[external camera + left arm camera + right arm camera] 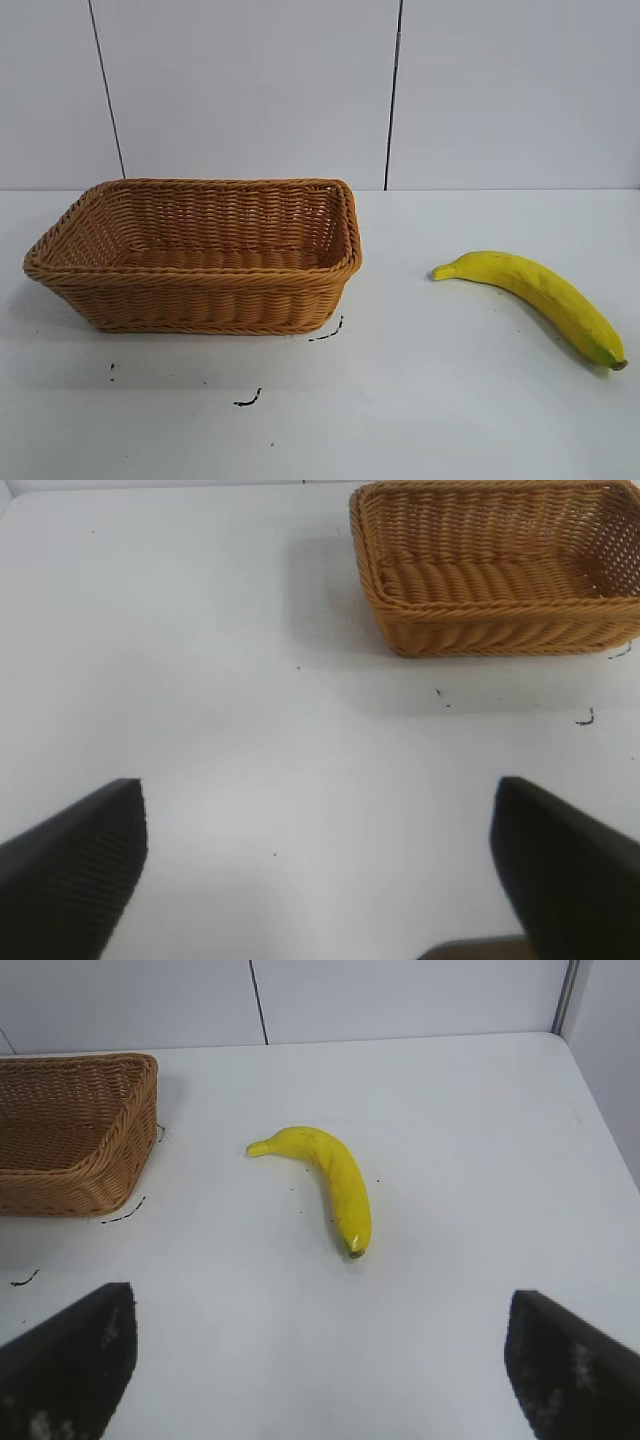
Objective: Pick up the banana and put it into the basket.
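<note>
A: Where does the banana (537,297) lie?

B: Flat on the white worktop (420,400), well apart from the basket (200,262) and off to its right in the exterior view. Its stem end points toward the basket and its dark tip away from it.

A: And the basket?

B: It stands upright on the worktop, nothing inside it. A few small black marks (248,400) dot the surface just in front of it.

A: The left pincer (320,865)?

B: Spread wide, its two dark fingers (70,870) apart over bare worktop, short of the basket and holding nothing.

A: The right pincer (320,1360)?

B: Spread wide too, and it holds nothing. The banana lies ahead of it, between the lines of its two fingers (575,1365), not touched.
</note>
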Robot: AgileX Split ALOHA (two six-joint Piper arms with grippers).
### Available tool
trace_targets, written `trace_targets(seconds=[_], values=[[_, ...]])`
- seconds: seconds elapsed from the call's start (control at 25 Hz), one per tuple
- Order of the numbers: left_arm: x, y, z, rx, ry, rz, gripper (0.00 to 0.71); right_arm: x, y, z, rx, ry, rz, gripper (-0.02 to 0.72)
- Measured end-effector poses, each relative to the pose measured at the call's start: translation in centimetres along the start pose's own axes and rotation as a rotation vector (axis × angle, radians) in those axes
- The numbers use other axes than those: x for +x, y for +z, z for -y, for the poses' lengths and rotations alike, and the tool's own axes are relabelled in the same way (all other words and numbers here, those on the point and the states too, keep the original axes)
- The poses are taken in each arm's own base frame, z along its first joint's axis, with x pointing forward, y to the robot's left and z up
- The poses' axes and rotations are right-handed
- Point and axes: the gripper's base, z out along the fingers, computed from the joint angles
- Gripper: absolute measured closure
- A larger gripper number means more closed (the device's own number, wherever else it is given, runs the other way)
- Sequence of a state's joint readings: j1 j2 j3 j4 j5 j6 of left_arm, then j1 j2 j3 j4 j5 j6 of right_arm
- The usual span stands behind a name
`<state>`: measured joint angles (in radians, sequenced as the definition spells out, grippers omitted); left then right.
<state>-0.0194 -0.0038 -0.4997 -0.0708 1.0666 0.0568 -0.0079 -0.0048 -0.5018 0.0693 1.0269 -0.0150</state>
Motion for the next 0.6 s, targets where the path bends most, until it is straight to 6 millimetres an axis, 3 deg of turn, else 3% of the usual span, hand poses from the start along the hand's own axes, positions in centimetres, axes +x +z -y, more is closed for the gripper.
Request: trace_targets(seconds=[0.6], values=[[0.0, 0.0, 0.0, 0.0, 0.0, 0.0, 0.017, -0.06, 0.08, 0.03, 0.003, 0.0, -0.01, 0.013]])
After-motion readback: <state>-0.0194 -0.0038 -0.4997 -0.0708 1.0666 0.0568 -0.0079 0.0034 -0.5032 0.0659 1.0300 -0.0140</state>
